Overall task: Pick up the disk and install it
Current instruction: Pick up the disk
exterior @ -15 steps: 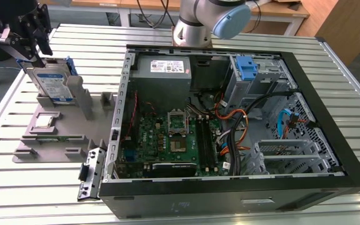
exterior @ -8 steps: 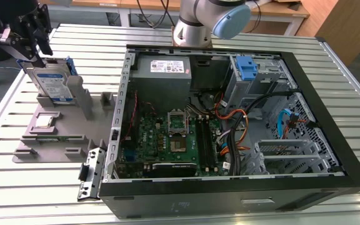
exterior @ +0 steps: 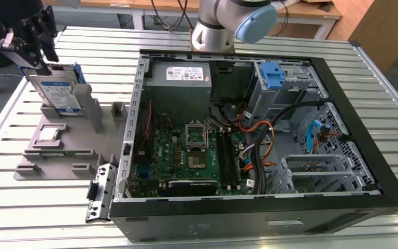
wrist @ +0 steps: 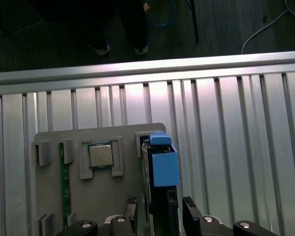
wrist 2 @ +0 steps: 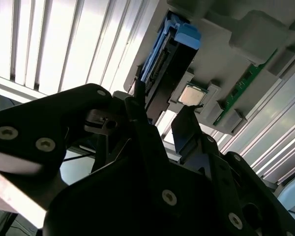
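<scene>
Disk, location: the disk [exterior: 56, 89] stands on edge in a slot of the grey holder [exterior: 47, 158], in the upper left of the exterior view. It rests on the slatted table [exterior: 365, 62], outside the open computer case [exterior: 381, 155] and on the exterior view's left of it.

Disk, condition: the labelled face is turned toward the chip in the holder. The blue frame shows along its edges. It is not installed.

Fingers, position: the fingers [wrist: 190, 211] hang directly above the disk. In the first wrist view one finger stands on each side of its thin upper edge.

Fingers, state: spread apart and grasping nothing. Judged from both wrist views, the disk's upper edge lies in the gap between them with no clamp on it.

Key relation: the disk lies straight below the fingers, just beside their tips. Its long side appears to run upward toward them. Its flat faces are turned to the two finger pads, so the finger gap spans its thickness.

Nearer arm: the rig has a single arm, and it is at the disk.

Count:
- disk: one
- holder: one
- processor chip [wrist: 101, 156] seated in the holder: one
- green memory stick [wrist: 65, 182] in the holder: one
- computer case: one
- grey power box [exterior: 182, 75] inside the case: one
- blue bracket [exterior: 271, 77] inside the case: one
- fingers: two
</scene>
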Robot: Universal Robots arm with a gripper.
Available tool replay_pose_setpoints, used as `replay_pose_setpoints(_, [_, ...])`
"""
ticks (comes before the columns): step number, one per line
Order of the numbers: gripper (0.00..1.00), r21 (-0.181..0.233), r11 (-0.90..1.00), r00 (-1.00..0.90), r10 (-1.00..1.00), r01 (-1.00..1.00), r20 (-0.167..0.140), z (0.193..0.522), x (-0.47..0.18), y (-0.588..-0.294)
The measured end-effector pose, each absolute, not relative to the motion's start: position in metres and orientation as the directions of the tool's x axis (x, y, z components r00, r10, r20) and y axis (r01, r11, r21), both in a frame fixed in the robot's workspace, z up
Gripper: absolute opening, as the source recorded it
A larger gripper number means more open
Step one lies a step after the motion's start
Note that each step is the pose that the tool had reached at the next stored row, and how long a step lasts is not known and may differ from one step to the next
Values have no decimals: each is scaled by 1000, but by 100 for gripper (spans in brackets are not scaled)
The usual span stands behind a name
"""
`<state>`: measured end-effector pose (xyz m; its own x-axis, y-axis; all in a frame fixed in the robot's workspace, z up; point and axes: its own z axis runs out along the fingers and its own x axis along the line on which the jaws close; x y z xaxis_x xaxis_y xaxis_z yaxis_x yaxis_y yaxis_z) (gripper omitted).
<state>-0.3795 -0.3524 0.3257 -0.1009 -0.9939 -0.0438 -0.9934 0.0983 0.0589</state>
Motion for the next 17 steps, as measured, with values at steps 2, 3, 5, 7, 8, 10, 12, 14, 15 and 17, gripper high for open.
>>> replay_pose_setpoints(2, [49,59,76,-79,-996,-995,-44,325,-379,-352])
replay_pose_setpoints(3, [49,59,62,-65,-997,-996,-44,325,-379,-352])
replay_pose_setpoints(5, [49,59,34,-37,-998,-998,-44,325,-379,-352])
replay_pose_setpoints(7, [49,59,19,-21,-999,-998,-44,324,-380,-352])
replay_pose_setpoints(8, [49,59,15,-18,-999,-998,-44,324,-380,-352])
replay_pose_setpoints(10, [49,59,10,-13,-999,-998,-44,324,-379,-350])
replay_pose_setpoints(12, [49,59,8,-10,-999,-998,-44,323,-379,-349])
replay_pose_setpoints(14, [49,59,5,-8,-999,-998,-44,322,-380,-347])
replay_pose_setpoints(15, [49,59,4,-7,-999,-998,-44,322,-380,-347])
replay_pose_setpoints(17, [49,58,1,-3,-999,-998,-44,320,-380,-347])
